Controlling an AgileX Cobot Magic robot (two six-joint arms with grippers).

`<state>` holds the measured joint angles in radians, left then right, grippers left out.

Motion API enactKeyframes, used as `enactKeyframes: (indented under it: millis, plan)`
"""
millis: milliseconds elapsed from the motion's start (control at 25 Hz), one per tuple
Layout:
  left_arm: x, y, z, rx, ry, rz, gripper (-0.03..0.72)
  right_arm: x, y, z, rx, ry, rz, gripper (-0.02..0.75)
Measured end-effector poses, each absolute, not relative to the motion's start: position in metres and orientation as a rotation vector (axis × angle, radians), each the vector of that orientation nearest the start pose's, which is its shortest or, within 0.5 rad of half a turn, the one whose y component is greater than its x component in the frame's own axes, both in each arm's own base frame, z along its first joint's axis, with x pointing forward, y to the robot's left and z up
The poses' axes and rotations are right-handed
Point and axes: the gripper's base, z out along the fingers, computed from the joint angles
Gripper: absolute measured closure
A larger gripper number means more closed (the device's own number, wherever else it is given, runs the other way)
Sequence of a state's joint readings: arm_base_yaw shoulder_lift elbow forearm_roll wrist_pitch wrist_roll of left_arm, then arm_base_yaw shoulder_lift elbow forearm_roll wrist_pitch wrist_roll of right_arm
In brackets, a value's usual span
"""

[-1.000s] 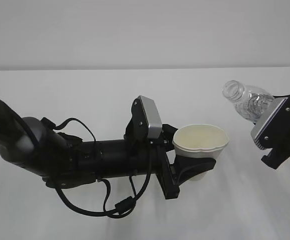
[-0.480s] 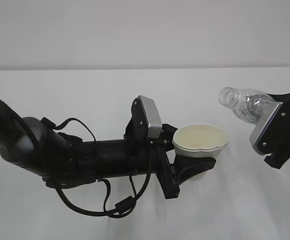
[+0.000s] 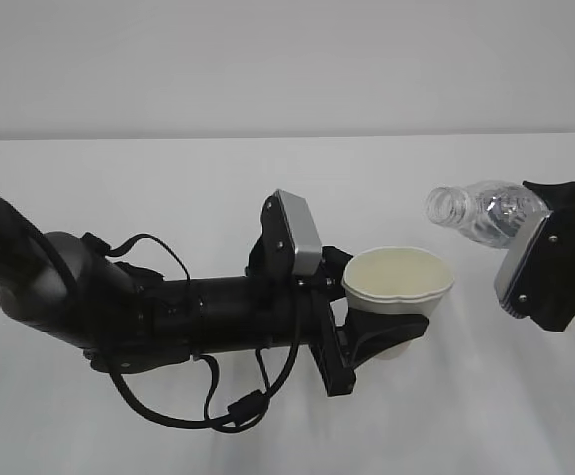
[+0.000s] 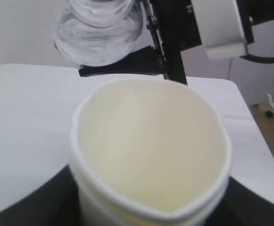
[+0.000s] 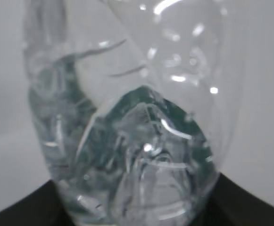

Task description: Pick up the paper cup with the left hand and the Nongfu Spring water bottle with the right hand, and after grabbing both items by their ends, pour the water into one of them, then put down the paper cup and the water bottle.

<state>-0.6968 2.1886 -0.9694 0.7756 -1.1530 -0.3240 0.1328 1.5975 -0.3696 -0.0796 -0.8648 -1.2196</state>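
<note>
Above the white table (image 3: 119, 435), tilted bottle (image 3: 480, 211) near cup (image 3: 398, 278)

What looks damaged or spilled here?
The paper cup in the left pincer has a rim squeezed out of round, wavy on its near edge. The tilted water bottle is not over it yet; no spill shows.

Paper cup (image 3: 398, 287): white, cream inside, upright, rim slightly dented, held above the desk. Water bottle (image 3: 480, 211): clear, ribbed, uncapped, tilted near horizontal, mouth pointing left, up right of cup, apart.
</note>
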Motion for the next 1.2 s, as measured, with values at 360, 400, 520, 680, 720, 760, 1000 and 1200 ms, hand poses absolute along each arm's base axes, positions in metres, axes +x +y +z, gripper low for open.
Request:
enactKeyframes:
  millis: [360, 400, 520, 680, 720, 760, 1000, 1200]
  plan:
    - [0.2616, -0.2957, 0.1046, 1.138, 1.368, -1.058, 0.258, 0.2555, 0.0398, 0.1625, -1.301, 1.382, -0.778, 0.335]
    - [0.2616, -0.2957, 0.1046, 1.138, 1.368, -1.058, 0.258, 0.2556, 0.0398, 0.1627, -1.304, 1.377, -0.783, 0.335]
    - [0.2616, -0.2957, 0.1046, 1.138, 1.368, -1.058, 0.258, 0.2556, 0.0398, 0.1629, -1.316, 1.367, -0.794, 0.335]
    - [0.2616, -0.2957, 0.1046, 1.138, 1.368, -1.058, 0.259, 0.2556, 0.0398, 0.1629, -1.330, 1.356, -0.807, 0.335]
    - [0.2616, -0.2957, 0.1046, 1.138, 1.368, -1.058, 0.259, 0.2556, 0.0398, 0.1629, -1.335, 1.353, -0.811, 0.335]
    - [0.2616, -0.2957, 0.1046, 1.138, 1.368, -1.058, 0.259, 0.2556, 0.0398, 0.1629, -1.337, 1.351, -0.812, 0.335]
    - [0.2616, -0.2957, 0.1046, 1.138, 1.368, -1.058, 0.259, 0.2560, 0.0399, 0.1633, -1.352, 1.337, -0.829, 0.335]
    - [0.2616, -0.2957, 0.1046, 1.138, 1.368, -1.058, 0.259, 0.2560, 0.0400, 0.1634, -1.355, 1.333, -0.830, 0.335]
